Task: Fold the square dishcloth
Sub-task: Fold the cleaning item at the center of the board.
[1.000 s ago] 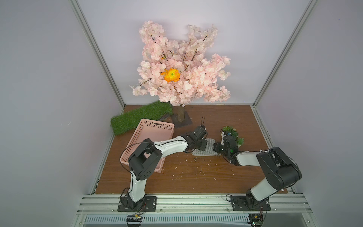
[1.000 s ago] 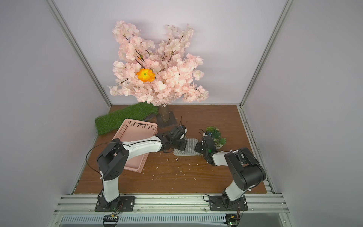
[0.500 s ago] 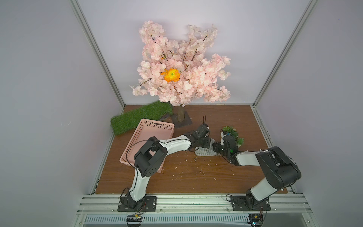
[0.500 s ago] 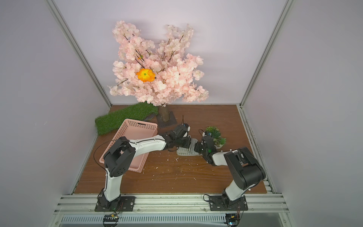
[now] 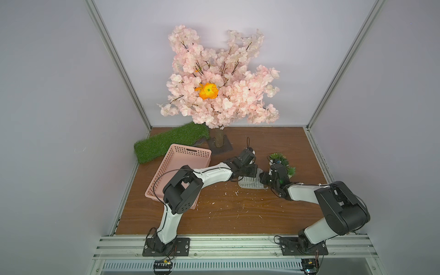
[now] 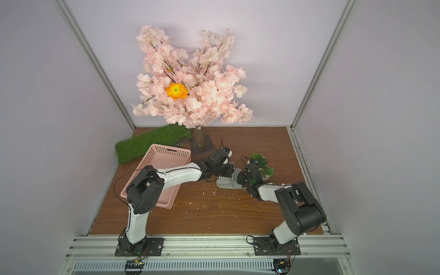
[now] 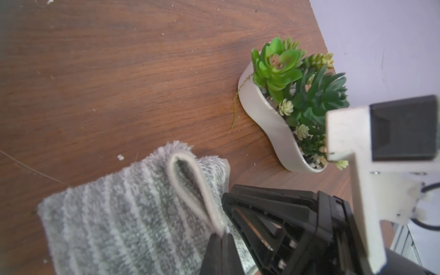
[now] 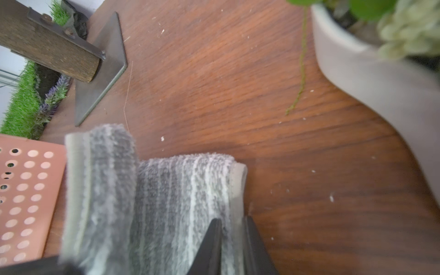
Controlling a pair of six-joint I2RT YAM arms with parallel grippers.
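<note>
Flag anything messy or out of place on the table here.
Small whitish flecks litter the wooden table near the square dishcloth, and a thin green strand trails loose from the succulent pot onto the wood.

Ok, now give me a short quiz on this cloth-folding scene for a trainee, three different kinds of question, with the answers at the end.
1. True or false: the square dishcloth lies inside the pink basket.
2. What is the left pincer shut on? A) the dishcloth's grey hem B) the grass mat C) nothing
3. Fill in: besides the cloth, the thing on the table closest to the right pincer is the ____.
Key: 1 false, it lies on the table. 2 A. 3 white pot of succulents.
</note>
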